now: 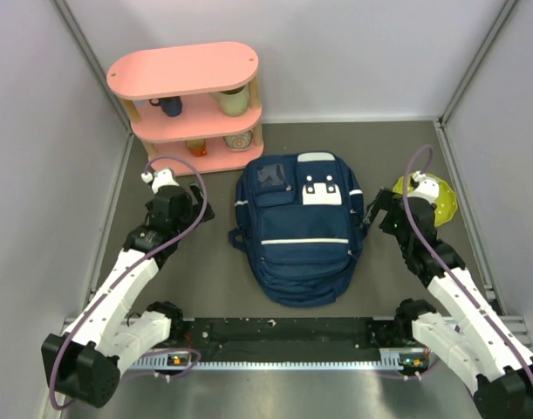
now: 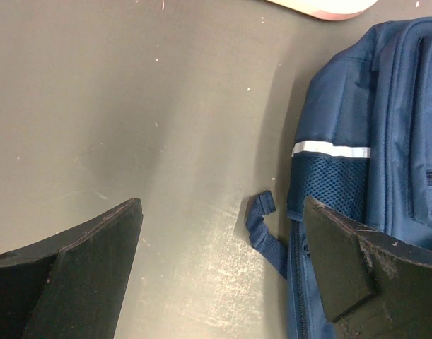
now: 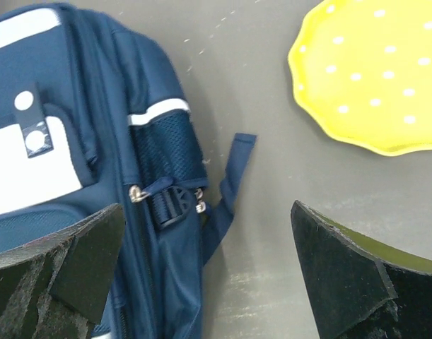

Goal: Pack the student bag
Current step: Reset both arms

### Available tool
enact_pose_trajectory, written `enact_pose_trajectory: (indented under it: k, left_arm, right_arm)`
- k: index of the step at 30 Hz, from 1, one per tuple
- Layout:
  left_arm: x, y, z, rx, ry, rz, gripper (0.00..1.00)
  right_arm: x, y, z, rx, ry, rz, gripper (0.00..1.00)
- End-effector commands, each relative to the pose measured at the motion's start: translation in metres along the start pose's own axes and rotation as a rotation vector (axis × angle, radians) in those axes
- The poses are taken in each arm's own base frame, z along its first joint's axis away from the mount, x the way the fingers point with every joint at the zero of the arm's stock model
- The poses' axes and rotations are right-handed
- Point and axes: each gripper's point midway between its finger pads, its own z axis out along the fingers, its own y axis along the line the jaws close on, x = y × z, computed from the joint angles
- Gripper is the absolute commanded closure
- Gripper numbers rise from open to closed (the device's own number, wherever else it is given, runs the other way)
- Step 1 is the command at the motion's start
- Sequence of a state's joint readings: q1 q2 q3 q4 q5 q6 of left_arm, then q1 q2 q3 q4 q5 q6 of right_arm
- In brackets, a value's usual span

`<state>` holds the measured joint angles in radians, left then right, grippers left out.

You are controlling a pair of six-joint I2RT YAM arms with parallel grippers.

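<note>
The left gripper point(image 2: 223, 226) is spread wide and holds nothing. It hangs just beside the left side of the student bag point(image 1: 299, 231). The right gripper point(image 3: 207, 212) is spread wide too, with nothing in it, just beside the bag's right side. I think they sit one on each side so each can reach its own edge of the bag.

A loose blue strap point(image 2: 261, 226) lies on the grey table point(image 1: 196, 271), sticking out from the bag's left side.

The bag lies flat between the two arms, with its pockets facing up. Its long way runs from the arms to the back. The end with white patches points away from the arms and the round end points at them. The zips look shut.

A yellow plate point(image 3: 371, 70) sits right of the bag. A pink shelf point(image 1: 183, 74) stands behind it.
</note>
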<state>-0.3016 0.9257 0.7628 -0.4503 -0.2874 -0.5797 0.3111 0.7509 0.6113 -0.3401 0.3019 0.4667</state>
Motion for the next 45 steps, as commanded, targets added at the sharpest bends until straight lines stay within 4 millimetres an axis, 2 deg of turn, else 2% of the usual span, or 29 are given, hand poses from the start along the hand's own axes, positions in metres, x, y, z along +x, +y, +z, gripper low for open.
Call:
enact_pose_trajectory:
  k: [1, 4, 7, 8, 10, 11, 18, 22, 23, 26, 27, 28, 30, 32, 35, 37, 39, 40, 41, 42, 43, 44, 45]
  left_arm:
    - [0.003, 0.013, 0.000, -0.064, 0.019, 0.044, 0.01]
    - [0.000, 0.027, 0.002, -0.138, -0.012, 0.022, 0.01]
    - [0.001, 0.034, 0.002, -0.174, -0.016, 0.043, 0.01]
    - [0.000, 0.037, 0.002, -0.188, -0.025, 0.044, 0.01]
    - [-0.001, 0.039, 0.001, -0.191, -0.040, 0.047, 0.01]
    - [0.000, 0.040, 0.001, -0.190, -0.040, 0.053, 0.01]
    - [-0.009, 0.044, -0.005, -0.172, -0.125, 0.061, 0.01]
    - [-0.017, 0.042, -0.010, -0.143, -0.187, 0.031, 0.01]
    - [-0.016, 0.043, -0.010, -0.140, -0.189, 0.036, 0.01]
    - [-0.018, 0.043, -0.012, -0.136, -0.203, 0.033, 0.01]
    - [-0.017, 0.043, -0.012, -0.132, -0.203, 0.031, 0.01]
    - [-0.018, 0.041, -0.014, -0.122, -0.207, 0.026, 0.01]
    - [-0.018, 0.039, -0.015, -0.103, -0.209, 0.024, 0.01]
    - [-0.020, 0.037, -0.017, -0.092, -0.217, 0.024, 0.01]
    - [-0.019, 0.034, -0.018, -0.068, -0.221, 0.020, 0.01]
    - [-0.019, 0.030, -0.018, -0.042, -0.219, 0.029, 0.01]
    - [-0.019, 0.029, -0.018, -0.037, -0.218, 0.032, 0.01]
    - [-0.020, 0.029, -0.019, -0.039, -0.222, 0.027, 0.01]
    - [-0.019, 0.030, -0.018, -0.042, -0.221, 0.027, 0.01]
    - [-0.020, 0.029, -0.018, -0.040, -0.224, 0.023, 0.01]
    - [-0.020, 0.030, -0.018, -0.041, -0.225, 0.026, 0.01]
    - [-0.021, 0.029, -0.018, -0.041, -0.226, 0.027, 0.01]
    - [-0.020, 0.030, -0.017, -0.045, -0.225, 0.028, 0.01]
  right_arm:
    - [-0.029, -0.021, 0.001, 0.117, -0.159, 0.000, 0.01]
    - [-0.038, -0.038, 0.001, 0.213, -0.212, -0.028, 0.01]
    - [-0.042, -0.044, 0.006, 0.244, -0.244, -0.072, 0.01]
    - [-0.036, -0.048, 0.011, 0.265, -0.231, -0.101, 0.01]
    - [-0.038, -0.051, 0.016, 0.298, -0.256, -0.076, 0.01]
    - [-0.026, -0.054, 0.024, 0.309, -0.229, -0.080, 0.01]
    - [-0.003, -0.083, 0.053, 0.413, -0.225, -0.076, 0.01]
    - [-0.008, -0.092, 0.062, 0.408, -0.238, -0.079, 0.01]
    - [-0.015, -0.092, 0.065, 0.396, -0.270, -0.089, 0.01]
    - [-0.012, -0.094, 0.071, 0.373, -0.258, -0.161, 0.01]
    - [-0.022, -0.090, 0.070, 0.355, -0.317, -0.148, 0.01]
    - [-0.008, -0.098, 0.068, 0.365, -0.320, -0.157, 0.01]
    - [-0.017, -0.096, 0.064, 0.339, -0.419, -0.138, 0.01]
    - [-0.012, -0.092, 0.065, 0.302, -0.413, -0.167, 0.01]
    - [-0.012, -0.080, 0.069, 0.225, -0.433, -0.211, 0.01]
    - [-0.019, -0.061, 0.066, 0.105, -0.516, -0.246, 0.01]
    - [-0.016, -0.064, 0.069, 0.118, -0.508, -0.248, 0.01]
    - [-0.017, -0.076, 0.066, 0.188, -0.520, -0.227, 0.01]
    - [-0.022, -0.081, 0.064, 0.218, -0.547, -0.185, 0.01]
    - [-0.017, -0.086, 0.067, 0.239, -0.535, -0.183, 0.01]
    - [-0.011, -0.086, 0.069, 0.224, -0.525, -0.188, 0.01]
    - [-0.019, -0.079, 0.068, 0.193, -0.566, -0.209, 0.01]
    - [-0.010, -0.073, 0.075, 0.154, -0.525, -0.234, 0.01]
